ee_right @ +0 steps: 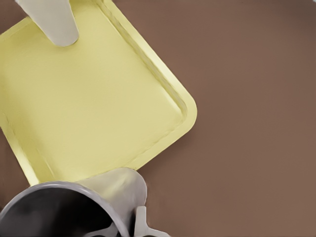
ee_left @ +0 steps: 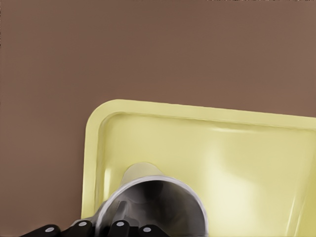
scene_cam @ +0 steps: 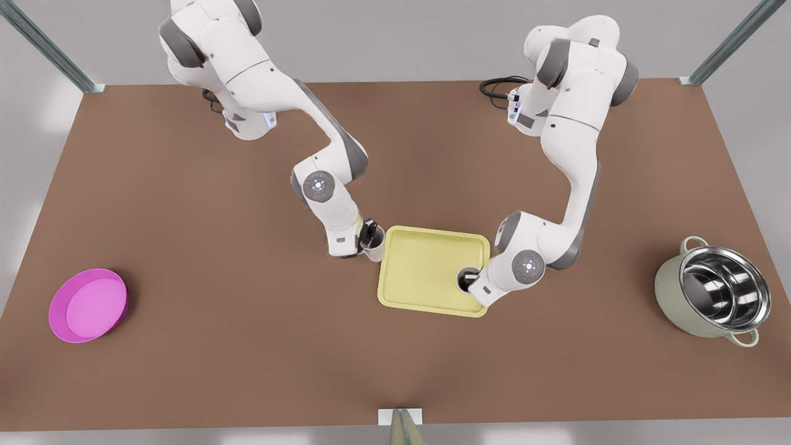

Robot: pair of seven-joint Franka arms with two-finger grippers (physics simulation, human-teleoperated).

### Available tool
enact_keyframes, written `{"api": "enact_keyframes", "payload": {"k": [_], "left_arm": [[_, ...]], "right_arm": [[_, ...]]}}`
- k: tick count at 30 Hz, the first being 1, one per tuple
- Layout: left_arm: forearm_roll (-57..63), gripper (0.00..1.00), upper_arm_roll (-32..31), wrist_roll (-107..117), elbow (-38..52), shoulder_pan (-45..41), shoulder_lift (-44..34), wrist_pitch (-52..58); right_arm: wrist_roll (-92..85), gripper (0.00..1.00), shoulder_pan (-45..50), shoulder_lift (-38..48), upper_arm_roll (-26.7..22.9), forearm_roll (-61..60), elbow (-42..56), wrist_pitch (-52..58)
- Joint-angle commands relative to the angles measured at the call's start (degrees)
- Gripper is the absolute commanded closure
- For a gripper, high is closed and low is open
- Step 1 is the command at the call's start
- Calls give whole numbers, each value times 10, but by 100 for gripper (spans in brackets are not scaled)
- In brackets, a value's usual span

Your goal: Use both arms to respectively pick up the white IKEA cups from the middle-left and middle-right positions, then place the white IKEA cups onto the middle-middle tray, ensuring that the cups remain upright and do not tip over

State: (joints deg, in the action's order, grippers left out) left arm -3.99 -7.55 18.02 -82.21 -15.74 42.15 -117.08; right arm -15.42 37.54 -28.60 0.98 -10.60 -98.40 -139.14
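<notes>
The pale yellow tray (scene_cam: 426,272) lies at the table's middle. My left gripper (scene_cam: 473,279), on the arm at the front view's right, is shut on the rim of a white cup (scene_cam: 462,275). That cup stays upright inside the tray, near its front-right corner. In the left wrist view the dark fingers (ee_left: 118,228) clamp this cup (ee_left: 158,207) over the tray (ee_left: 237,163). My right gripper (scene_cam: 369,233), on the other arm, is shut on the second cup (scene_cam: 374,248) at the tray's far-left corner. The right wrist view shows that cup (ee_right: 74,207), a finger (ee_right: 140,222), the tray (ee_right: 98,108) and the left gripper's cup (ee_right: 52,19).
A round pink plate (scene_cam: 89,304) sits at the front view's far left. A steel-lined green pot (scene_cam: 714,295) stands at the far right. Black cables (scene_cam: 497,86) lie by an arm base at the back. A small bracket (scene_cam: 400,420) marks the front edge.
</notes>
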Motion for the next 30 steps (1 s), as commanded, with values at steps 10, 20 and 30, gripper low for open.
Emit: {"api": "enact_keyframes", "payload": {"k": [10,20,30], "left_arm": [[0,0,-1,142,0,14,-8,5],[148,0,-1,-101,224,81,-161,510],[108,0,38,-175,38,85,-303,399]], "right_arm": [[3,79,21,-173,8,-31,189,-4],[-1,0,18,-180,8,-41,191,-2],[44,0,-28,-22,-24,-48,162,302]]}}
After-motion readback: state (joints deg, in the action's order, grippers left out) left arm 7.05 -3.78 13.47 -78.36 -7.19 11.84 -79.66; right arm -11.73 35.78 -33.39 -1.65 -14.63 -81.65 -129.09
